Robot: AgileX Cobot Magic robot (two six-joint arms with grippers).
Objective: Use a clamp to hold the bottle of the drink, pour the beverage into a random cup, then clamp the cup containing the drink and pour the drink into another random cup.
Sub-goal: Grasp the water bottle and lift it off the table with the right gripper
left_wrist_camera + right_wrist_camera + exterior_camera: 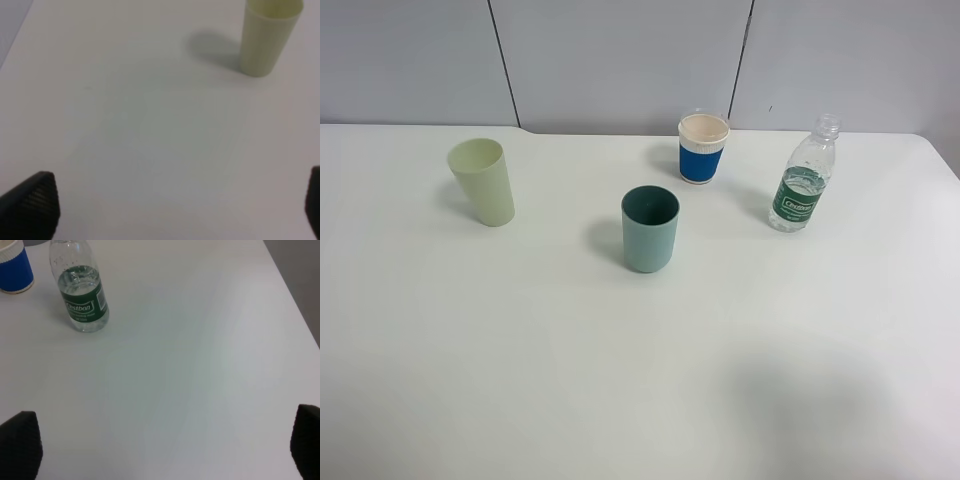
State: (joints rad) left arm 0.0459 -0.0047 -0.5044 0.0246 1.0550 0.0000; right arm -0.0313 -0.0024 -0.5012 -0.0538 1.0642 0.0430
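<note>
White counter under grey wall panels, nothing on it but four vessels, all upright and well apart. Bottle stands near the far edge toward the far right corner, partly full of water, level approx at the top of the green label; can't tell if a cap is on. Paper cup w/ blue band sits near the far edge about mid-way along, teal cup in the middle of the counter, yellow-green cup over toward the left edge. Right gripper has its fingers wide apart, empty, well above bare counter w/ the bottle ahead and off to one side, nothing btwn the fingers. Left gripper likewise spread and empty, yellow-green cup ahead of it. Neither arm shows in the high view. Task looks not begun: first step is prob. the bottle pick w/ the right gripper. To do it well: line up so the bottle sits centred btwn the fingers, take it on the labelled body rather than the thin neck, squeeze gently since soft plastic will buckle, lift straight up before swinging toward the teal cup, and keep clear of the paper cup. Tip slowly; teal cup is light and may slide if bumped.
</note>
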